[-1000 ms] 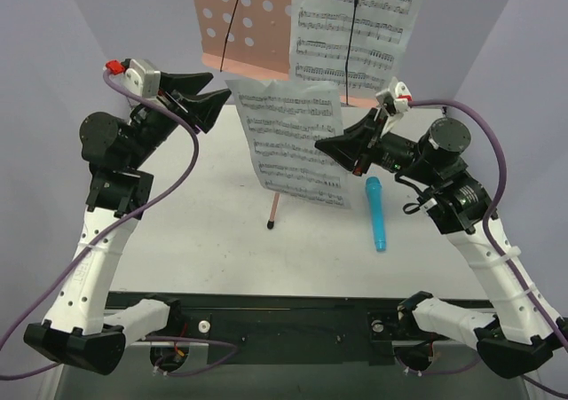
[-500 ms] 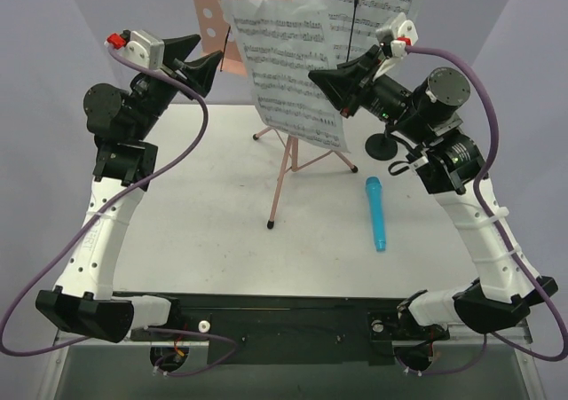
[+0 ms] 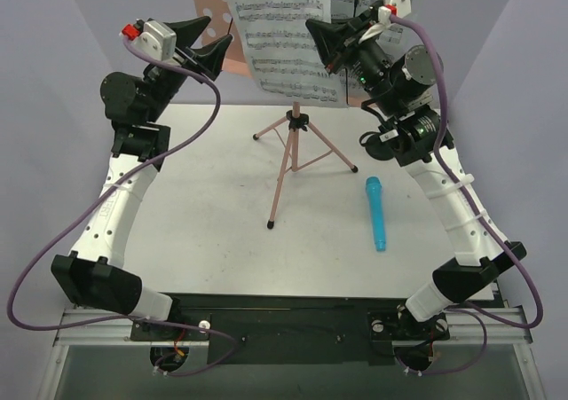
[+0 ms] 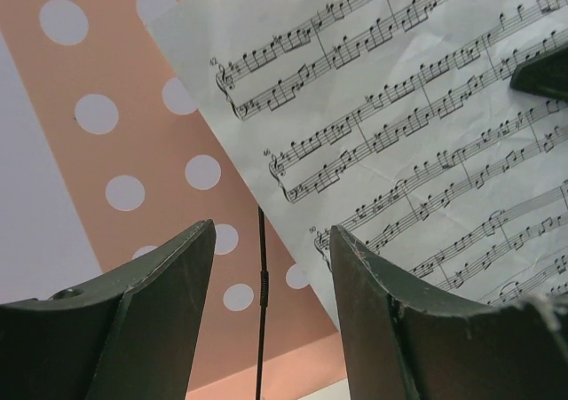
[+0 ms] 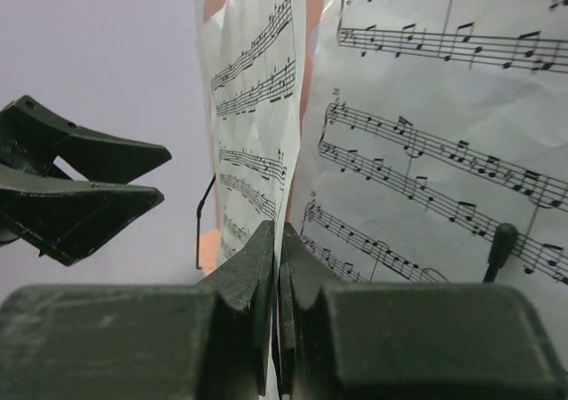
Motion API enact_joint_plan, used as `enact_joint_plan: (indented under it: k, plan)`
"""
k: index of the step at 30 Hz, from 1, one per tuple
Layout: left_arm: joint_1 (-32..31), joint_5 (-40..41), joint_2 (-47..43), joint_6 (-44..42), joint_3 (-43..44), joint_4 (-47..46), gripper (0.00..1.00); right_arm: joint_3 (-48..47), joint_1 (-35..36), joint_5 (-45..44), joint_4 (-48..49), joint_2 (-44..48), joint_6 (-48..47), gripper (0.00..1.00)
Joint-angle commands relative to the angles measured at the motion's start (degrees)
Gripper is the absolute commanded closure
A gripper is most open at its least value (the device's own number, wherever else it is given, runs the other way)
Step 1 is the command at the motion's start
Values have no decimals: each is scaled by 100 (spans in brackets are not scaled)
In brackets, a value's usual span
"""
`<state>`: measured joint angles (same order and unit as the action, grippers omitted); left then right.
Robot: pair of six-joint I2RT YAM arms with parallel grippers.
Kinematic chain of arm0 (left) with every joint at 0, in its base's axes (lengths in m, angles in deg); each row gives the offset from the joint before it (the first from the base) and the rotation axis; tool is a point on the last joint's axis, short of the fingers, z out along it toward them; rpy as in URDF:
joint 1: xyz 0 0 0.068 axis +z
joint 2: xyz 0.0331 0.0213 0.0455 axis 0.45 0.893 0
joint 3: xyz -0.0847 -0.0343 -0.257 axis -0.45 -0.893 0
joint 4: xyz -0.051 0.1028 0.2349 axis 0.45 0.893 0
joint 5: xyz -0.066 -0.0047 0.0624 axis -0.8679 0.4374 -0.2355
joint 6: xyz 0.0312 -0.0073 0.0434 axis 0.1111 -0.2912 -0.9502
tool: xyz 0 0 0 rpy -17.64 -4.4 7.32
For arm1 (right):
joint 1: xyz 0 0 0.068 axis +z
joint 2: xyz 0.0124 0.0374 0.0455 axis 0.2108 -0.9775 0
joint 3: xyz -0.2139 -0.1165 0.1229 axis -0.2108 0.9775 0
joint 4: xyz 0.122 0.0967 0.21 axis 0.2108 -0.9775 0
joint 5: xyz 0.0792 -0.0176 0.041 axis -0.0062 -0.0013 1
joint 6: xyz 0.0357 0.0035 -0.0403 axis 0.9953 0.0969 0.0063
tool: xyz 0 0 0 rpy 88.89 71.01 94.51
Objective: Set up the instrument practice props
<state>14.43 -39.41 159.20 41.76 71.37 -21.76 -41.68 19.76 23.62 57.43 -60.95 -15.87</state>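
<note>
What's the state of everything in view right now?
music stand: upright on its tripod.
loose page: pinched at one edge, held up in front of the music stand.
second page: resting on the music stand's right half.
blue microphone: lying flat on the table, unmounted.
left gripper: open, empty.
right gripper: shut on the loose page.

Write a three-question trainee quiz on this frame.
1. Fill in: the left claw is ____ (open/shut).
2. True or false: the right claw is shut on a page.
3. Where is the mic? A) lying on the table B) in the left claw C) in the right claw

Key: 1 open; 2 true; 3 A
</note>
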Motion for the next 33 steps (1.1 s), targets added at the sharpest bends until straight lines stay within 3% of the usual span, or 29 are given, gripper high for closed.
enact_joint_plan:
  k: [1,11,19,33]
  plan:
    - [-25,-180,128,20,331,-525,36,-274,25,-471,1170,64,-157,100]
    - [-210,-119,401,-305,612,-376,36,-71,25,-700,1918,187,-219,100]
    - [-491,452,576,-1042,876,177,40,43,16,-673,2006,231,-263,100]
    - [-614,1331,840,-1333,1061,555,67,210,-2,-682,2182,187,-377,100]
